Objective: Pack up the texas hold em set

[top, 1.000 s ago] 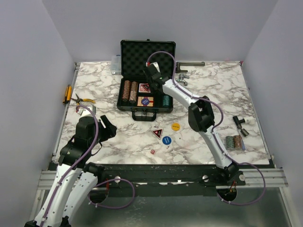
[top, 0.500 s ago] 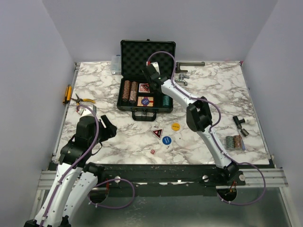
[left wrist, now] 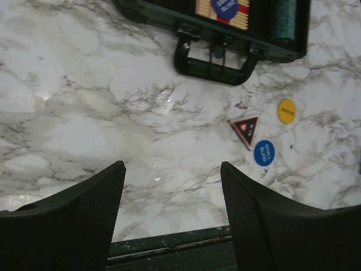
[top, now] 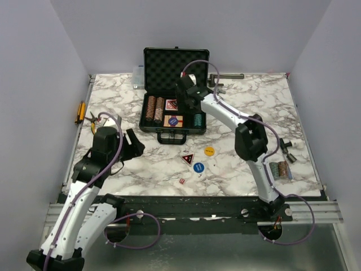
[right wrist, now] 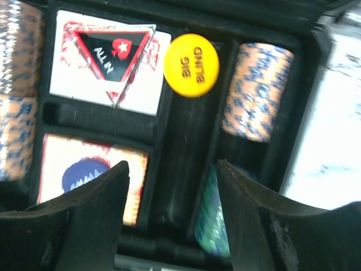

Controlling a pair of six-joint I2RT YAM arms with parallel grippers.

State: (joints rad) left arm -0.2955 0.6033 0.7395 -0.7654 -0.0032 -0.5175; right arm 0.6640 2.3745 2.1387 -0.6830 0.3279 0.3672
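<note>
From above, a white marble-patterned table (top: 254, 101) stands between plain lilac walls (top: 34, 84). The open black case (top: 175, 62), its lid lined with bumpy foam, sits at twelve o'clock; loose chips (top: 280, 169) lie at four o'clock.

Left wrist: the left claw (left wrist: 172, 169) hangs wide open and empty over glossy marble, with a red triangle (left wrist: 246, 129) at two o'clock.

Right wrist: the right claw (right wrist: 172, 166) gapes empty above the case's compartments, with a round yellow disc (right wrist: 191, 65) at twelve o'clock.

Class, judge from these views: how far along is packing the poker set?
Done: brown chip stacks, cards and a Big Blind disc sit in the open case. In hand: nothing; left fingers and right fingers open. Left: red triangle, yellow disc, blue disc, dice, loose chips, closing.
</note>
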